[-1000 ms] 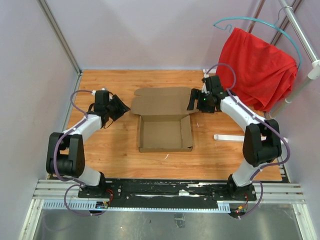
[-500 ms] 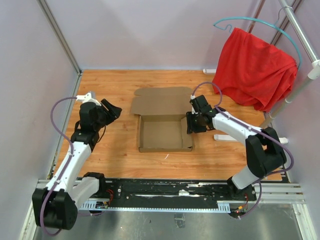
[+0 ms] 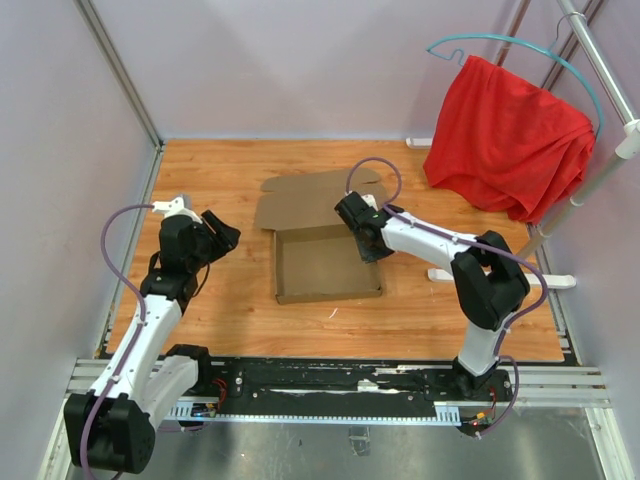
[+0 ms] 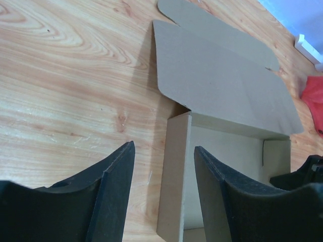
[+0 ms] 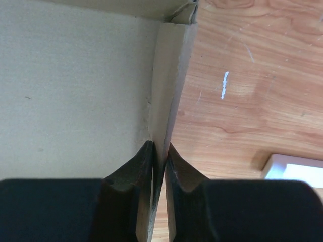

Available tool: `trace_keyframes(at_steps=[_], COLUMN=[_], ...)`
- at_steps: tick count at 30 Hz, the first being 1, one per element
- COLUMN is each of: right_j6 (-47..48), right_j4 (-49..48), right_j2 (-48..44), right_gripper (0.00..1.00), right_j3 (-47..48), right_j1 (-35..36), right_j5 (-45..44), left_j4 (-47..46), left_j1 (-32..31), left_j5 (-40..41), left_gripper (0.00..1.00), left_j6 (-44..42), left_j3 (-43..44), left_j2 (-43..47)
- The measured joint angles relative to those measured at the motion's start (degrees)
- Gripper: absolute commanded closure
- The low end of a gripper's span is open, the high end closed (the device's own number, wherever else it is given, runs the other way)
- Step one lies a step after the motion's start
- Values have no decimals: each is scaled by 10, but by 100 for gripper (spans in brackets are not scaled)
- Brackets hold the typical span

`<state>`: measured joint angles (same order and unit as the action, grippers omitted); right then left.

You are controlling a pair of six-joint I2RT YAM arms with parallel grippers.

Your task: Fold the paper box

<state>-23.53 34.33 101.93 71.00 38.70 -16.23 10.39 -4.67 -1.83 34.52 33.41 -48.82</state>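
Observation:
The paper box (image 3: 325,265) is a shallow brown cardboard tray on the wooden table, with its lid flap (image 3: 305,205) lying flat behind it. My right gripper (image 3: 366,243) is shut on the tray's right side wall (image 5: 169,75), one finger inside and one outside (image 5: 159,146). My left gripper (image 3: 224,238) hovers open to the left of the box, apart from it. In the left wrist view the tray's left wall (image 4: 176,166) shows beyond the gap between the open fingers (image 4: 164,146), and the lid (image 4: 222,85) lies further off.
A red cloth (image 3: 505,135) hangs on a blue hanger from a rail at the back right. A white strip (image 3: 452,275) lies on the table right of the box, also seen as a white strip (image 5: 298,169) in the right wrist view. Enclosure walls border the table.
My right gripper swung from the lid's right edge down to the tray's right wall and shut on it. The box turned slightly. My left arm drew back and folded.

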Motion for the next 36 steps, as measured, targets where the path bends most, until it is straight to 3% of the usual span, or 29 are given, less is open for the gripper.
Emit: trace_keyframes(at_steps=[7, 12, 17, 23, 29, 31, 32, 36], right_j6=[-7, -13, -15, -20, -26, -28, -28, -27], right_j4=[36, 36, 27, 5, 0, 0, -1, -22], right_j2=[55, 58, 55, 45, -20, -58, -81, -167], right_gripper=[99, 98, 84, 56, 41, 34, 30, 23], right_j3=[27, 27, 21, -17, -45, -52, -56, -58], right_j1=[29, 29, 29, 25, 20, 14, 6, -57], right_j5=[-99, -117, -115, -75, -35, -19, -8, 60], left_j4=[0, 0, 0, 0, 0, 0, 0, -1], left_j1=[0, 0, 0, 0, 0, 0, 0, 0], left_j5=[-9, -10, -10, -10, -10, -10, -10, -19], left_gripper=[46, 46, 46, 37, 22, 13, 7, 1], left_j6=[-2, -5, -9, -11, -11, -11, -11, -7], left_j3=[0, 0, 0, 0, 0, 0, 0, 2], left_j2=[-10, -10, -10, -11, -21, -26, -29, -49])
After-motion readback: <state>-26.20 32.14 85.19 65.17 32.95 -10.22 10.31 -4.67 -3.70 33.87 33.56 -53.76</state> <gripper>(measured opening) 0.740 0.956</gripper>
